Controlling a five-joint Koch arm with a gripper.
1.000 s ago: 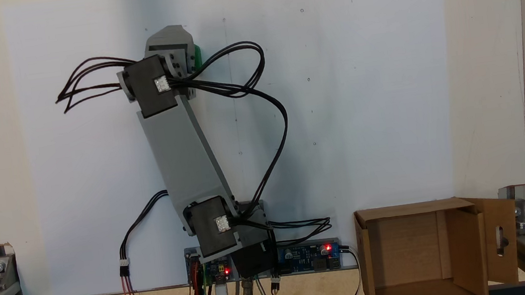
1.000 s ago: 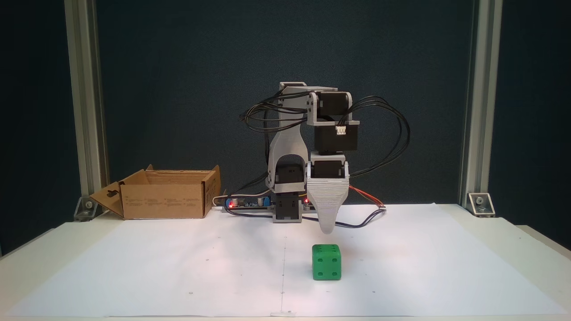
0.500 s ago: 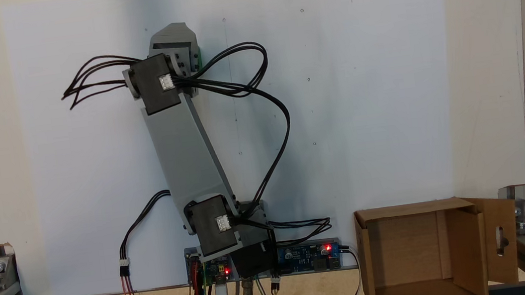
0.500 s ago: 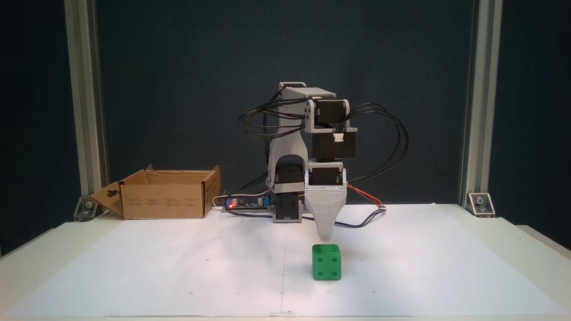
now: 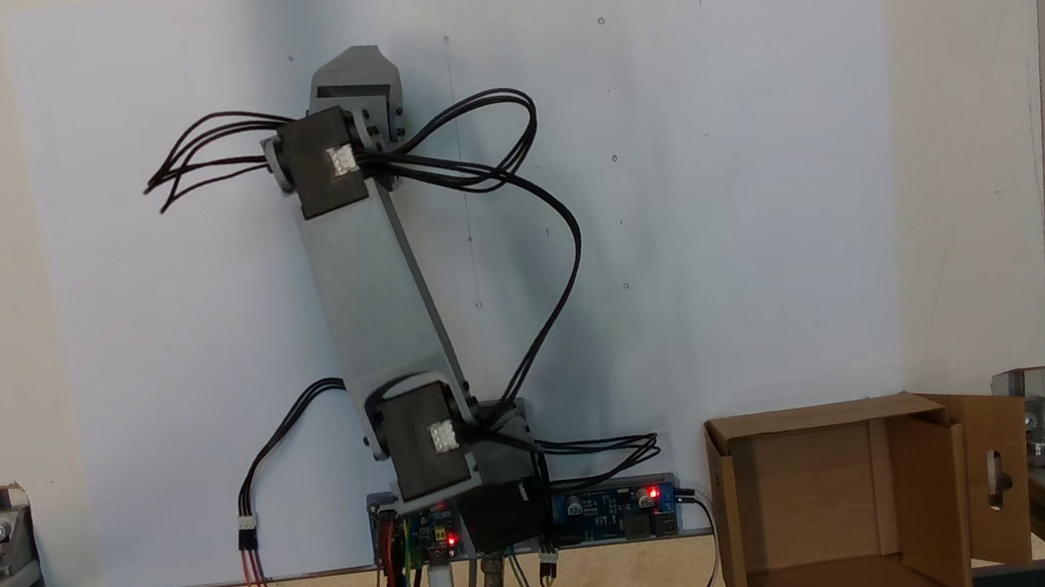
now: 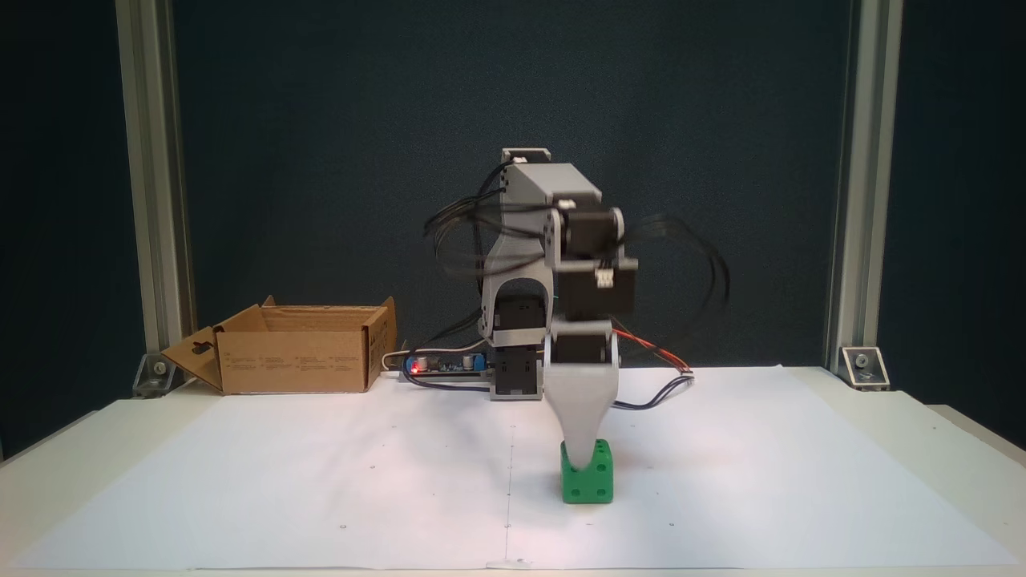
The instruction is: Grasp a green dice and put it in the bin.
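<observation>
The green dice (image 6: 587,483) sits on the white paper (image 6: 321,473) near the middle of the table's front edge, far from the cardboard bin (image 6: 292,358) at the back left corner. It looks like hard, light plastic with rounded edges, probably a bit slick; I'd pinch it across two flat opposite faces, low enough that it can't squirt out. The hand (image 6: 582,455) is down over its top. Only one grey finger shows from the front, so I cannot tell if it is spread or pinching. The paper lies flat and smooth, with open room all round. Dark backdrop and metal posts (image 6: 152,192) frame the table.
</observation>
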